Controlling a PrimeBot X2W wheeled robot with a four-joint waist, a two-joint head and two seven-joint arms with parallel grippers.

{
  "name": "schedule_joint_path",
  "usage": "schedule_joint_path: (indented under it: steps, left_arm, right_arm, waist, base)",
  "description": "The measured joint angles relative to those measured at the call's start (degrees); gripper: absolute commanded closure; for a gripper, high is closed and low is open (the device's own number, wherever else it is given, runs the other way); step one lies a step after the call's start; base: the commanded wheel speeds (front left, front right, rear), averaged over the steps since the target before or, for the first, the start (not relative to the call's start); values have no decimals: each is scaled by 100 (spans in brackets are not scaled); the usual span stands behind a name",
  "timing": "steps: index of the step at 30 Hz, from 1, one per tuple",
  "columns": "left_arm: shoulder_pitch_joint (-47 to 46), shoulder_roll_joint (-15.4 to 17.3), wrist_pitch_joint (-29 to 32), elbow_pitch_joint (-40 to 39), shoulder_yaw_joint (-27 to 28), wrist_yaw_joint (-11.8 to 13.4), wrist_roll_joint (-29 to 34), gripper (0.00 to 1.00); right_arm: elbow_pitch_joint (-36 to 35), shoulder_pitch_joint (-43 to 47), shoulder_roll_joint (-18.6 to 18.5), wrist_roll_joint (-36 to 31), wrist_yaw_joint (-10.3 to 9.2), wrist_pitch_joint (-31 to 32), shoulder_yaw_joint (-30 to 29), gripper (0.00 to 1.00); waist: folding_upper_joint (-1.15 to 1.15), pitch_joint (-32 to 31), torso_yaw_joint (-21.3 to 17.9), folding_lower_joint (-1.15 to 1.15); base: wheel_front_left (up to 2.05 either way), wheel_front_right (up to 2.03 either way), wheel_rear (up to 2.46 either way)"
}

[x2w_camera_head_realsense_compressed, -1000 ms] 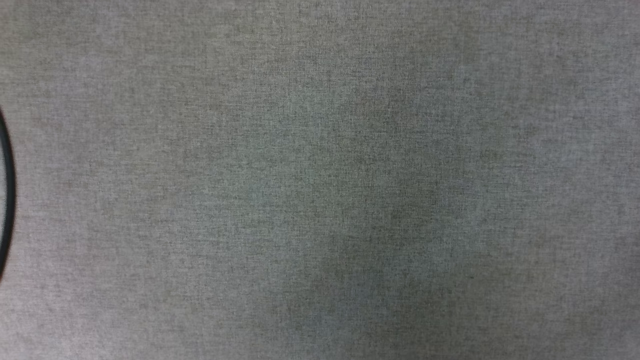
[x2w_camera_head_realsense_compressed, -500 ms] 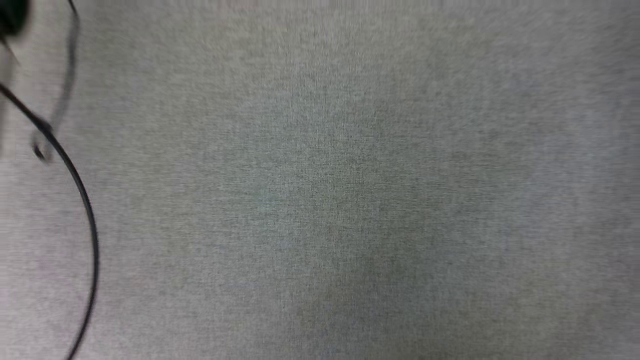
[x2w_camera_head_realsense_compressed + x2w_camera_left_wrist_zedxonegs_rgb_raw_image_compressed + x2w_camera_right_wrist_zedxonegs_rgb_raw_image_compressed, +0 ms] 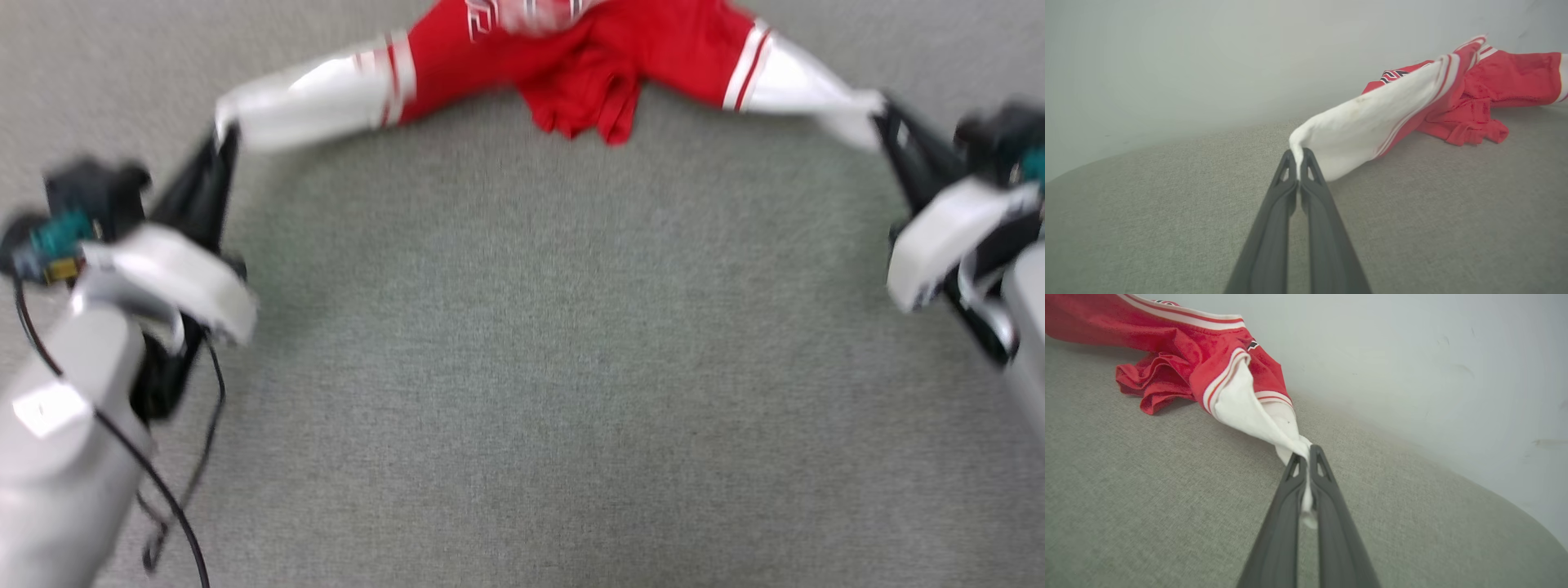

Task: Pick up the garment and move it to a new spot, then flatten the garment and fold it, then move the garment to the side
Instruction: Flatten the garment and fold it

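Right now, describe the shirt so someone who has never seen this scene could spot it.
Start at the grey fabric surface; at its far side the garment stretches between the left claw and the right claw, each shut on a white sleeve. It is the only bright red thing there, with striped trim.

The jersey (image 3: pixel 588 73) is soft, creased cloth. The surface (image 3: pixel 522 367) under it is grey woven fabric, rough and matt. The left gripper (image 3: pixel 1298 156) has fingers (image 3: pixel 1271 228) of matt dark plastic.
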Motion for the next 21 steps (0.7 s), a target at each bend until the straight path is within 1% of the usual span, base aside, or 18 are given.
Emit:
schedule_joint_path:
  steps: [6, 10, 13, 16, 21]
  left_arm:
    - [1342, -45, 0, -539, 347, 267, -94, 100]
    - [2133, -152, 0, -829, 511, 417, -141, 100]
    - [2669, -182, 0, -1007, 626, 544, -148, 100]
    - [3170, -230, 0, -1236, 869, 708, -225, 100]
    - [3903, -283, 0, -1447, 1033, 818, -243, 100]
  right_arm:
    - [-565, 1248, -108, 196, 0, 100, -282, 100]
    - [-891, 2020, -140, 171, 0, 205, -498, 100]
    - [-1126, 2556, -109, 174, 0, 260, -793, 100]
    - [-1422, 3134, -18, 83, 0, 324, -1002, 100]
    - [-1903, 3960, 114, -127, 0, 472, -1486, 100]
  waist:
    - [0, -595, -22, -1]
    - [0, -947, -25, -1]
    - [0, -1188, -20, -1]
    - [0, -1388, -30, -1]
    - [0, -1643, -51, 0]
  base:
    - [0, 0, 0]
    - [0, 0, 0]
    - [0, 0, 0]
    - [0, 0, 0]
    - [0, 0, 0]
